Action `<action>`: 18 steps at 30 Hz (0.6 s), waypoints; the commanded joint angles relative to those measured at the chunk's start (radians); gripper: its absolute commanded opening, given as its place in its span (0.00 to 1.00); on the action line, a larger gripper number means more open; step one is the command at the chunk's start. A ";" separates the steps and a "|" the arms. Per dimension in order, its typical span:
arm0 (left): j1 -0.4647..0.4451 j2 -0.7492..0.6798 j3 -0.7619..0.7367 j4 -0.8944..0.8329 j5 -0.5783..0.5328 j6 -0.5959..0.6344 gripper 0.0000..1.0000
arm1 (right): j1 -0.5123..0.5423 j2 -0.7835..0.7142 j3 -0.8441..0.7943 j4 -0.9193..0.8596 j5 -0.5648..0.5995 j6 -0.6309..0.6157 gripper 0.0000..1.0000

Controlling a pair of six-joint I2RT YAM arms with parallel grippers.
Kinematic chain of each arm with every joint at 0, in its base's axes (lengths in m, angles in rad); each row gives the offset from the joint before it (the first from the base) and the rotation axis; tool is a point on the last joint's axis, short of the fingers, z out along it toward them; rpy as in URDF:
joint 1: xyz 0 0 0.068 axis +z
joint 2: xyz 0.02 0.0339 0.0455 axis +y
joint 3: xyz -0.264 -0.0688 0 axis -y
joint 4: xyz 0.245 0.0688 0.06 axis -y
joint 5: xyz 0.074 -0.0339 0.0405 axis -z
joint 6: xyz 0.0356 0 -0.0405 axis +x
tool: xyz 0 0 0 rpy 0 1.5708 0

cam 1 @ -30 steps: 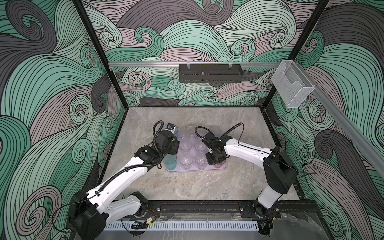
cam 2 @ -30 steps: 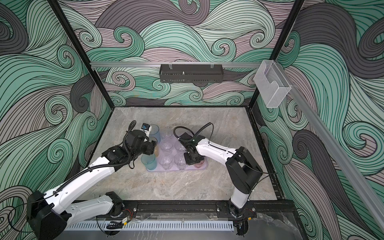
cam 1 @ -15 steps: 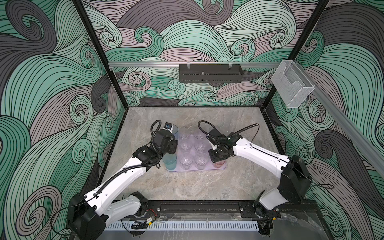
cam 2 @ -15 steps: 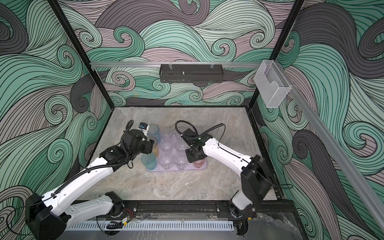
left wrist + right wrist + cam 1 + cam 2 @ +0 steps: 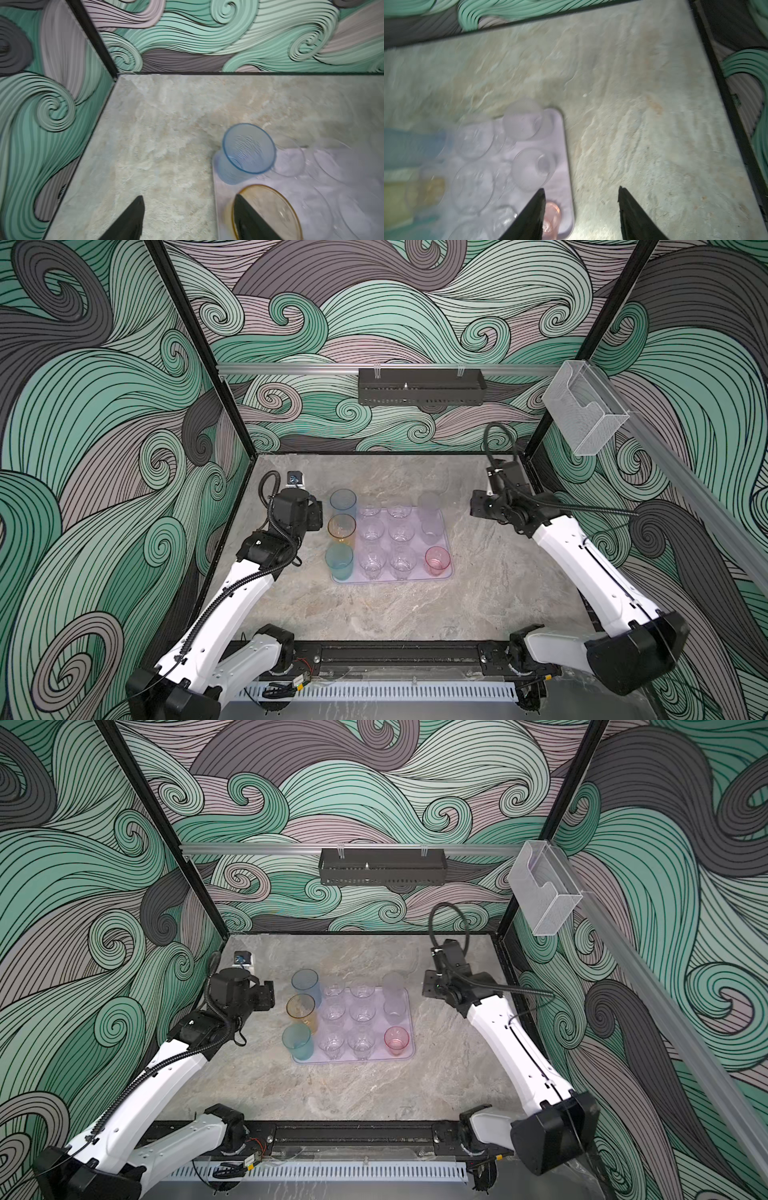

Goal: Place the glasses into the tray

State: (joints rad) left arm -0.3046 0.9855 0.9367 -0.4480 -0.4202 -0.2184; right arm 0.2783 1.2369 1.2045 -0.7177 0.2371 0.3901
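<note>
The glasses (image 5: pixel 401 531) all stand upright in the lavender tray (image 5: pixel 565 158), between the two claws. The left gripper (image 5: pixel 189 196) hovers wide and empty, well above and to the left of the amber tumbler (image 5: pixel 270 207), the blue tumbler (image 5: pixel 247 149) a little ahead. The right gripper (image 5: pixel 581 188) is also spread with nothing held, well away from the pink cup (image 5: pixel 552 209). The likely risk: a sideways swing from either claw clips a rim cup and topples the tightly packed rows. Beyond lies marbled tabletop (image 5: pixel 415 614), then swirl-patterned walls (image 5: pixel 124 406) carrying a black rack (image 5: pixel 419 385) and a white mesh basket (image 5: pixel 582 414).
</note>
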 commanded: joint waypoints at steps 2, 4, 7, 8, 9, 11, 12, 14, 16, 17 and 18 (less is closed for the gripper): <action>0.103 0.047 0.018 0.013 -0.212 -0.198 0.78 | -0.097 -0.062 -0.217 0.403 0.137 -0.027 0.59; 0.146 0.078 0.007 0.048 -0.218 -0.283 0.79 | -0.099 -0.078 -0.331 0.595 0.215 -0.080 0.59; 0.171 0.107 -0.054 0.175 -0.292 -0.304 0.79 | -0.101 -0.065 -0.437 0.797 0.323 -0.146 0.60; 0.171 0.110 -0.078 0.220 -0.346 -0.283 0.79 | -0.103 -0.050 -0.457 0.837 0.353 -0.158 0.60; 0.171 0.110 -0.096 0.245 -0.396 -0.270 0.79 | -0.106 -0.035 -0.473 0.867 0.379 -0.167 0.60; 0.171 0.115 -0.129 0.280 -0.500 -0.242 0.79 | -0.112 0.000 -0.492 0.888 0.433 -0.138 0.62; 0.171 0.117 -0.140 0.284 -0.531 -0.236 0.79 | -0.117 0.011 -0.498 0.884 0.437 -0.131 0.62; 0.170 0.116 -0.184 0.317 -0.580 -0.228 0.79 | -0.117 0.035 -0.530 0.924 0.446 -0.137 0.62; 0.168 0.116 -0.234 0.347 -0.597 -0.231 0.79 | -0.117 0.055 -0.552 0.962 0.465 -0.145 0.62; 0.166 0.120 -0.263 0.365 -0.606 -0.227 0.79 | -0.117 0.067 -0.562 0.982 0.465 -0.168 0.61; 0.166 0.125 -0.285 0.386 -0.612 -0.217 0.79 | -0.116 0.074 -0.572 1.001 0.463 -0.179 0.62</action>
State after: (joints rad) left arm -0.1394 1.1023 0.6891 -0.1429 -0.9222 -0.4423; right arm 0.1642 1.2900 0.6567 0.1699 0.6407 0.2512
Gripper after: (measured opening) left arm 0.791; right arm 0.616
